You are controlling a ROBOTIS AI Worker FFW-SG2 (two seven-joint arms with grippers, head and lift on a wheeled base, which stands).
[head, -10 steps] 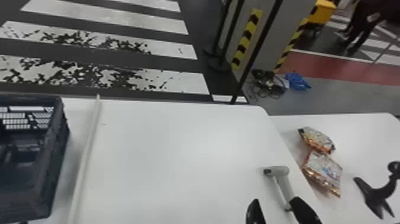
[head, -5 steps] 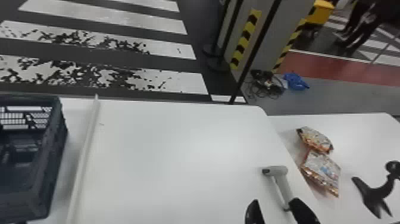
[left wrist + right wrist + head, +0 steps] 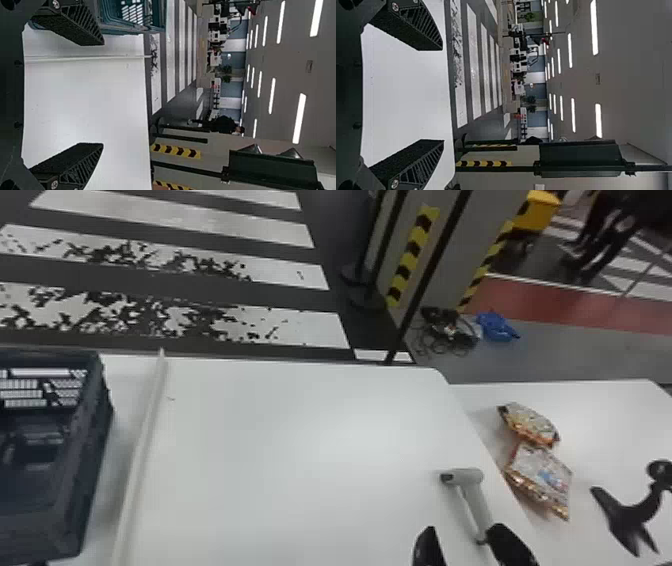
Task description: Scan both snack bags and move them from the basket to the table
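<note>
Both sets of jaws stand wide apart with nothing between them: the left gripper [image 3: 103, 93] up over the white work surface, the right gripper [image 3: 443, 95] likewise empty, its fingers showing at the bottom of the head view near the grey scanner [image 3: 475, 495]. From where I'm standing, the job looks all but finished. The two snack bags are out of the basket [image 3: 92, 460] and over on the robot's right, the farther bag [image 3: 530, 424] touching the nearer bag [image 3: 542, 475], both lying on the side table [image 3: 610, 415] just past the edge of the main table [image 3: 300, 440]. So the moving half seems done for the pair of them. Whether each one got its scan I honestly can't tell; nothing here proves it, though their being across together suggests it. The scanner lies on the main table close to that edge, well apart from the black stand [image 3: 632, 515]. If that stand is its holder, putting it back might be the only tidying left, and the task doesn't ask for it.
</note>
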